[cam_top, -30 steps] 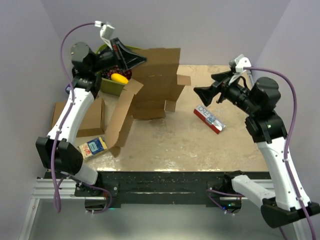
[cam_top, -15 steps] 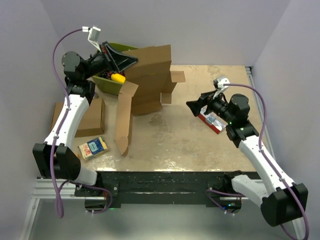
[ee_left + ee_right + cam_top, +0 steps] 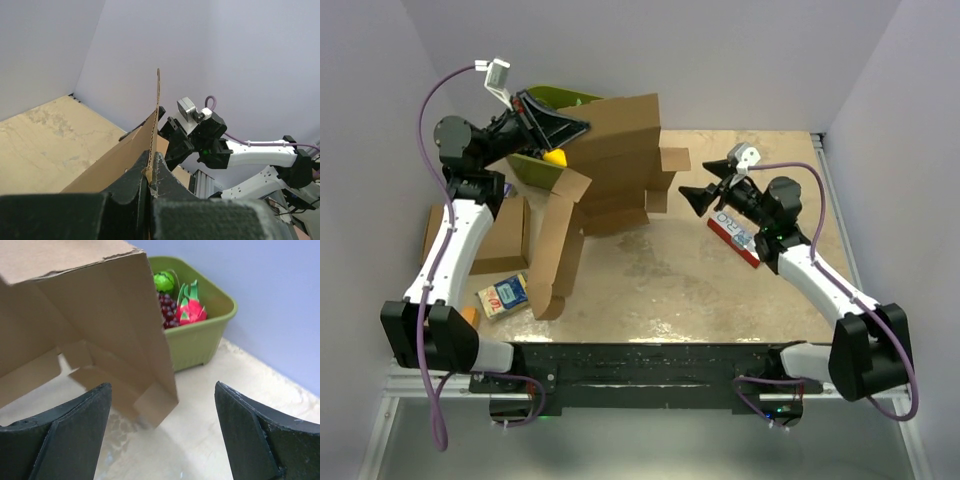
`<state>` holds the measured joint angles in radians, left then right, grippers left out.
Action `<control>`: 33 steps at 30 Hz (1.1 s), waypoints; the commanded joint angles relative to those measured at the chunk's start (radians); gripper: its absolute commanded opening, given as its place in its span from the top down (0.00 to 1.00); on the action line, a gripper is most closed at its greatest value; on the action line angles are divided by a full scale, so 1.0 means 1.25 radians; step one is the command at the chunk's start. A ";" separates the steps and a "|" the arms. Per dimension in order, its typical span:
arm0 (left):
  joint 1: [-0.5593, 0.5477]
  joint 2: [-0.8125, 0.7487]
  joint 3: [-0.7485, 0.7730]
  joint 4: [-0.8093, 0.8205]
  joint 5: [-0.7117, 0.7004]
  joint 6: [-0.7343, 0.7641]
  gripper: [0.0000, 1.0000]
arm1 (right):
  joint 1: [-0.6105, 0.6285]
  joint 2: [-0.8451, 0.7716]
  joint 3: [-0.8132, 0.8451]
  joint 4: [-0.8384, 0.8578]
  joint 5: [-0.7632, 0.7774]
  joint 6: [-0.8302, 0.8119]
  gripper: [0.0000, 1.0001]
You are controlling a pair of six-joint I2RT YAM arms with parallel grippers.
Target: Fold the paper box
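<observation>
- Clamped tight in the left gripper (image 3: 582, 125) by its top edge: the paper box (image 3: 620, 150), standing unfolded left of the table's centre.
- Hanging down toward the near edge, one long flap, its end on the table (image 3: 720, 290).
- Spread wide and grasping nothing: the right gripper (image 3: 688, 198), facing the box's right-hand flaps, close but apart.
- Just behind the box, a green tub (image 3: 210, 335) of fruit.

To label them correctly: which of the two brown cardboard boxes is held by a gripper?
The unfolded box, standing upright, pinched by the left gripper. The other box lies flat on the left, in no gripper.
</observation>
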<state>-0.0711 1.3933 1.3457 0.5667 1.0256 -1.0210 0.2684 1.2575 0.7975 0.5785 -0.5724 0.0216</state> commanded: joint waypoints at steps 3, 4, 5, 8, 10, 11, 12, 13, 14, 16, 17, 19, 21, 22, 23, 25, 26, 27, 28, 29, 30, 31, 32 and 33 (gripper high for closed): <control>0.009 -0.045 -0.017 0.080 0.016 -0.074 1.00 | 0.001 0.055 0.049 0.176 -0.093 -0.049 0.15; 0.009 -0.048 -0.021 0.085 0.021 -0.084 1.00 | 0.003 0.060 0.049 0.194 -0.099 -0.046 0.15; 0.009 -0.051 -0.025 0.090 0.023 -0.090 1.00 | 0.001 0.064 0.048 0.225 -0.107 -0.039 0.15; 0.009 -0.059 -0.041 0.115 0.026 -0.111 1.00 | 0.006 0.076 0.063 0.253 -0.159 0.003 0.16; 0.009 -0.065 -0.046 0.117 0.030 -0.115 1.00 | 0.015 0.085 0.071 0.253 -0.185 0.012 0.17; 0.009 -0.068 -0.047 0.117 0.030 -0.116 1.00 | 0.016 0.090 0.074 0.270 -0.192 0.027 0.17; 0.009 -0.069 -0.047 0.121 0.030 -0.118 1.00 | 0.016 0.093 0.075 0.281 -0.202 0.038 0.18; 0.009 -0.073 -0.049 0.122 0.030 -0.121 1.00 | 0.017 0.106 0.080 0.287 -0.228 0.048 0.24; 0.009 -0.074 -0.049 0.123 0.031 -0.122 1.00 | 0.017 0.111 0.093 0.291 -0.241 0.072 0.29; 0.009 -0.076 -0.052 0.128 0.030 -0.127 1.00 | 0.020 0.129 0.106 0.299 -0.272 0.102 0.42; 0.009 -0.076 -0.057 0.133 0.031 -0.134 1.00 | 0.020 0.134 0.118 0.302 -0.301 0.121 0.46; 0.009 -0.073 -0.063 0.172 0.031 -0.165 1.00 | 0.022 0.140 0.128 0.292 -0.321 0.130 0.58; 0.010 -0.069 -0.064 0.199 0.034 -0.178 1.00 | 0.023 0.141 0.145 0.253 -0.349 0.128 0.67; 0.011 -0.067 -0.065 0.208 0.032 -0.187 1.00 | 0.023 0.141 0.161 0.234 -0.363 0.128 0.77; 0.013 -0.065 -0.065 0.223 0.032 -0.191 1.00 | 0.023 0.139 0.171 0.187 -0.376 0.124 0.83; 0.018 -0.062 -0.067 0.231 0.034 -0.192 1.00 | 0.023 0.130 0.207 0.112 -0.385 0.107 1.00; 0.020 -0.061 -0.068 0.231 0.034 -0.188 1.00 | 0.023 0.124 0.223 -0.006 -0.372 0.064 1.00; 0.027 -0.059 -0.070 0.231 0.032 -0.179 1.00 | 0.023 0.113 0.243 -0.073 -0.353 0.029 1.00; 0.031 -0.058 -0.071 0.231 0.032 -0.170 1.00 | 0.022 0.108 0.283 -0.137 -0.348 -0.006 1.00; 0.035 -0.058 -0.074 0.225 0.035 -0.164 0.92 | 0.023 0.103 0.309 -0.259 -0.341 -0.065 1.00; 0.047 -0.057 -0.073 0.219 0.036 -0.154 0.66 | 0.022 0.100 0.335 -0.316 -0.336 -0.078 1.00; 0.053 -0.060 -0.073 0.211 0.040 -0.126 0.53 | 0.020 0.100 0.395 -0.370 -0.332 -0.093 1.00; 0.057 -0.063 -0.073 0.179 0.039 -0.106 0.44 | 0.020 0.100 0.426 -0.489 -0.329 -0.132 1.00; 0.085 -0.069 -0.073 0.156 0.035 -0.083 0.29 | 0.020 0.103 0.455 -0.537 -0.324 -0.144 1.00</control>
<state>-0.0235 1.3293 1.2602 0.8032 1.0691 -1.2011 0.2947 1.4307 1.1877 0.3283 -1.0039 -0.0017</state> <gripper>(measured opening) 0.509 0.015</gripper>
